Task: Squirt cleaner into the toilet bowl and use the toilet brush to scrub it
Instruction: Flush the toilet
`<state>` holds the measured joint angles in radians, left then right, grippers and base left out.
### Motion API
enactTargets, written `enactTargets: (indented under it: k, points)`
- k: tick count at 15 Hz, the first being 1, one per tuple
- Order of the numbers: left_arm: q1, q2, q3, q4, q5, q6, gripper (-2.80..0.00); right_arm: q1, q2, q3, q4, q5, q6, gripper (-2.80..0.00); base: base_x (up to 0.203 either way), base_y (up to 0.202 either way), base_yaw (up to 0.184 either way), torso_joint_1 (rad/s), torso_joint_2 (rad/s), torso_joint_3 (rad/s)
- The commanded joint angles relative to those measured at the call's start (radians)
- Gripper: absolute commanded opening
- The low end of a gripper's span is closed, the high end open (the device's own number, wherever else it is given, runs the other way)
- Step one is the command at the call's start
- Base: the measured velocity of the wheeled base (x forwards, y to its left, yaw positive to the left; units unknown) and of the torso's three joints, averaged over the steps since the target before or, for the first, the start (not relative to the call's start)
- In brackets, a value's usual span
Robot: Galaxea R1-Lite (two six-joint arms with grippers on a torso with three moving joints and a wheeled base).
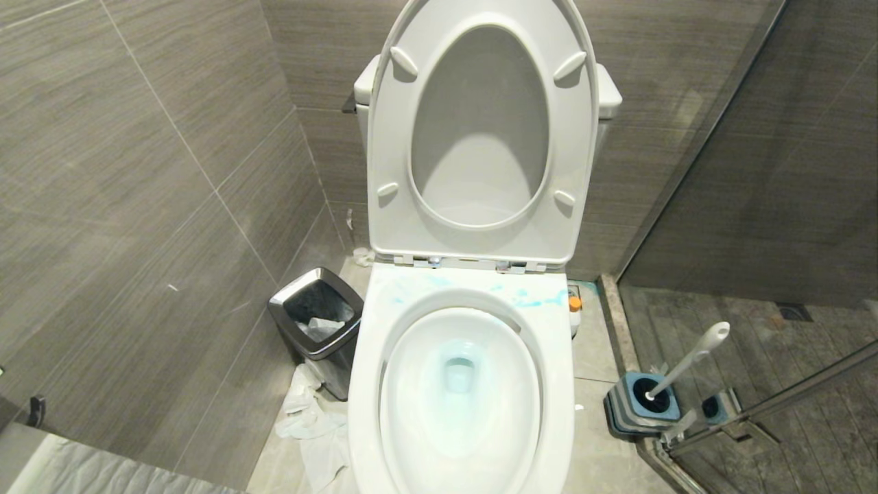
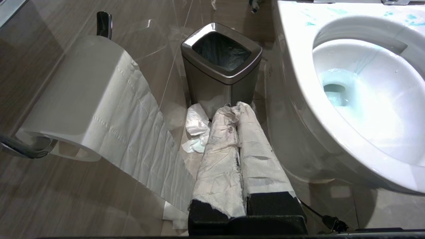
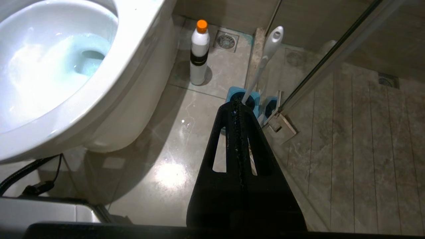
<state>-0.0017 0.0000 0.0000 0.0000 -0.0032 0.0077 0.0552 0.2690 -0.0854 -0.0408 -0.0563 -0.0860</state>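
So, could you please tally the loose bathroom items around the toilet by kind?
Cleaner bottle: 1
Toilet brush in its holder: 1
Waste bin: 1
Paper roll: 1
Total: 4

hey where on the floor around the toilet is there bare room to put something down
Bare tile lies between the white ceramic toilet bowl and the blue and grey striped brush holder, in front of the white orange-capped cleaner bottle. The other side is crowded: the dark steel-rimmed waste bin stands there with crumpled white paper on the floor beside it.
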Motion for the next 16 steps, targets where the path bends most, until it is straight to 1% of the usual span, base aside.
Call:
enactTargets:
  k: [1,3,4,5,6,8,11,14,16]
  points:
    - [0.000,0.000,0.002,0.001,0.000,0.000,-2.80,0.014,-0.005,0.040,-0.029,-0.003,-0.008,-2.80,0.000,0.000,0.000,0.000,0.00,0.000]
    - [0.000,0.000,0.002,0.001,0.000,0.000,-2.80,0.012,-0.008,0.075,-0.063,0.000,-0.014,-2.80,0.000,0.000,0.000,0.000,0.00,0.000]
    - [0.000,0.000,0.002,0.000,0.000,0.000,-2.80,-0.008,-0.034,0.091,-0.074,0.011,-0.014,-2.80,0.000,0.000,0.000,0.000,0.00,0.000]
    - [0.000,0.000,0.002,0.001,0.000,0.000,-2.80,-0.043,-0.072,0.103,-0.070,0.047,-0.013,-2.80,0.000,0.000,0.000,0.000,0.00,0.000]
    - [0.000,0.000,0.002,0.000,0.000,0.000,-2.80,-0.055,-0.093,0.110,-0.051,0.073,-0.012,-2.80,0.000,0.000,0.000,0.000,0.00,0.000]
    - [0.000,0.000,0.002,0.000,0.000,0.000,-2.80,-0.056,-0.132,0.110,-0.028,0.075,-0.005,-2.80,0.000,0.000,0.000,0.000,0.00,0.000]
    - [0.000,0.000,0.002,0.001,0.000,0.000,-2.80,-0.055,-0.188,0.110,-0.024,0.075,0.021,-2.80,0.000,0.000,0.000,0.000,0.00,0.000]
    - [0.000,0.000,0.002,0.000,0.000,0.000,-2.80,-0.055,-0.272,0.109,-0.020,0.073,0.026,-2.80,0.000,0.000,0.000,0.000,0.00,0.000]
    - [0.000,0.000,0.002,0.000,0.000,0.000,-2.80,-0.055,-0.269,0.110,-0.022,0.073,0.039,-2.80,0.000,0.000,0.000,0.000,0.00,0.000]
